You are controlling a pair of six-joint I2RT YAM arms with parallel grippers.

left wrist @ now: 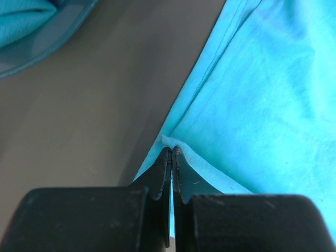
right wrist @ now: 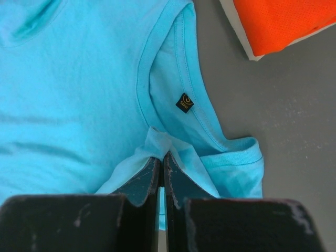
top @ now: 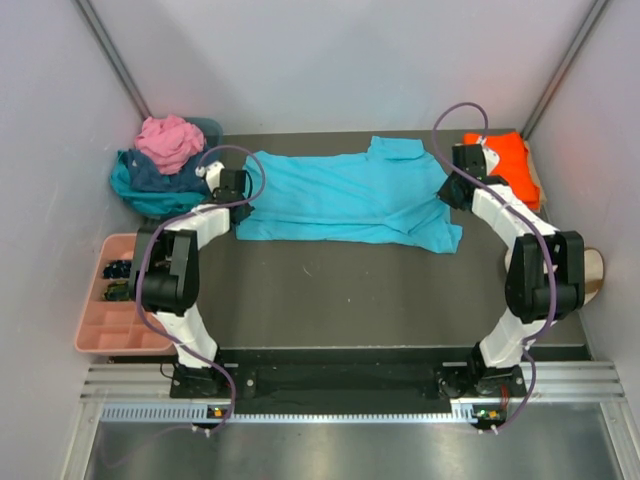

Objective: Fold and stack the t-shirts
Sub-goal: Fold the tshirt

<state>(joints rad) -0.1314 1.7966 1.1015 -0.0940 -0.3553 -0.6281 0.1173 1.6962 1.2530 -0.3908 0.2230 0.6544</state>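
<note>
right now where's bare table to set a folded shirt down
The widest bare patch is the dark table strip between the turquoise shirt and the arm bases. Far left is crowded by the shirt pile, far right by the orange shirt; the pink tray fills the near-left edge.

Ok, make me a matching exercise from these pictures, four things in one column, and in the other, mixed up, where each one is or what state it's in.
1. turquoise t-shirt
2. orange t-shirt
3. pink t-shirt
4. left pincer

A. crumpled, far left corner
B. shut on a turquoise cloth edge
C. stretched out across the middle
D. far right corner

Pairs: 1-C, 2-D, 3-A, 4-B
</note>
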